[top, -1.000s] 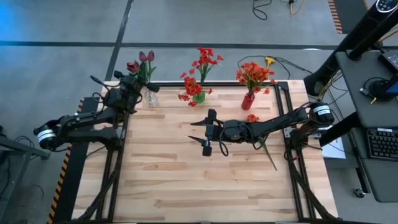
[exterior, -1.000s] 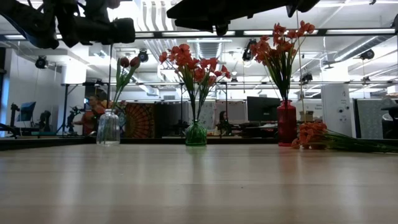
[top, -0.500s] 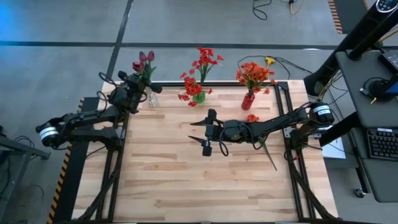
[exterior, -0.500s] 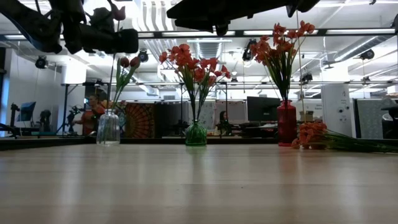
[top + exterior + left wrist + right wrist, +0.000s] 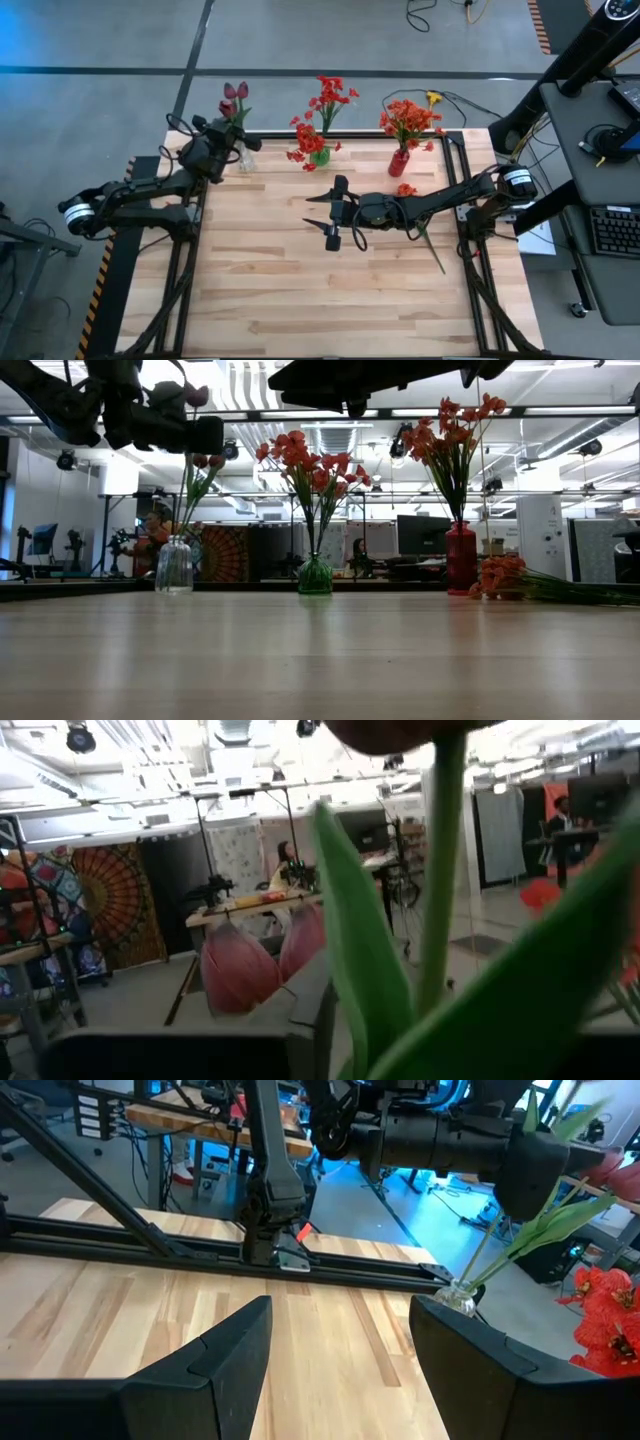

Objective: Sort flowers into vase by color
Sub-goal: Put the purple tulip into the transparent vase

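Placement step: left tool point(image 5: 222, 143), fingers hidden so grip cannot be told, holds over the clear glass vase point(image 5: 243, 158) at eleven o'clock on the worktop point(image 5: 300, 290), dark maroon tulips point(image 5: 234, 95) inside. Right tool point(image 5: 334, 212), fingers spread and empty, waits mid-worktop; next likely the loose orange flower point(image 5: 406, 190) at three o'clock

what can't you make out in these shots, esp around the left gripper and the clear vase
- Left gripper: fingers hidden by its own body in the high view, by the tulip stem in the left wrist view.
- Clear vase: stem ends inside too small, low view.
- Loose orange flower: stem cut off at the low view's edge.
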### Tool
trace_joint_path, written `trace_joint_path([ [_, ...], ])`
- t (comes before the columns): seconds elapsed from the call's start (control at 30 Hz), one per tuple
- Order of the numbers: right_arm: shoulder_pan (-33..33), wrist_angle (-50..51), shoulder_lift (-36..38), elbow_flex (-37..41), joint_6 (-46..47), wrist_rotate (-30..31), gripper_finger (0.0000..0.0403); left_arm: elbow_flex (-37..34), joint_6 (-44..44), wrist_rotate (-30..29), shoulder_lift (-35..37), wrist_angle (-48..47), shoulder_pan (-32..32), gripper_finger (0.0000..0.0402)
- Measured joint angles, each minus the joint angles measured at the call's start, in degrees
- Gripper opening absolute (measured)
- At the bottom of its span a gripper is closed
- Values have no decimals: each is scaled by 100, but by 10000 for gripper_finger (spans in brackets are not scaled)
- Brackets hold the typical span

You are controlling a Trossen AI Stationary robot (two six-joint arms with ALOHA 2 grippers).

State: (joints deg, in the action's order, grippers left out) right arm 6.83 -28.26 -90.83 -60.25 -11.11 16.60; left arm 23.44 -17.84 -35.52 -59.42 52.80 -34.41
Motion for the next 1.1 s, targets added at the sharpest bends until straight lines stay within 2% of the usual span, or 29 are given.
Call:
trace_joint_path([
  [0.13,0,26,0,2,2,0,228,0,15,-43,1,-238,0,80],
  [0.33,0,113,0,2,81,0,228,0,-152,-757,140,-1046,7,127],
  [0.47,0,139,0,7,81,0,228,0,78,-773,316,-1691,37,153],
  [0.63,0,160,33,7,85,0,228,0,102,-1073,562,-2369,88,173],
  [0.77,2,342,119,-16,177,0,228,0,80,-1419,739,-2430,84,183],
  [1.1,4,1339,351,-327,527,-2,228,0,40,-1299,964,-2783,219,212],
])
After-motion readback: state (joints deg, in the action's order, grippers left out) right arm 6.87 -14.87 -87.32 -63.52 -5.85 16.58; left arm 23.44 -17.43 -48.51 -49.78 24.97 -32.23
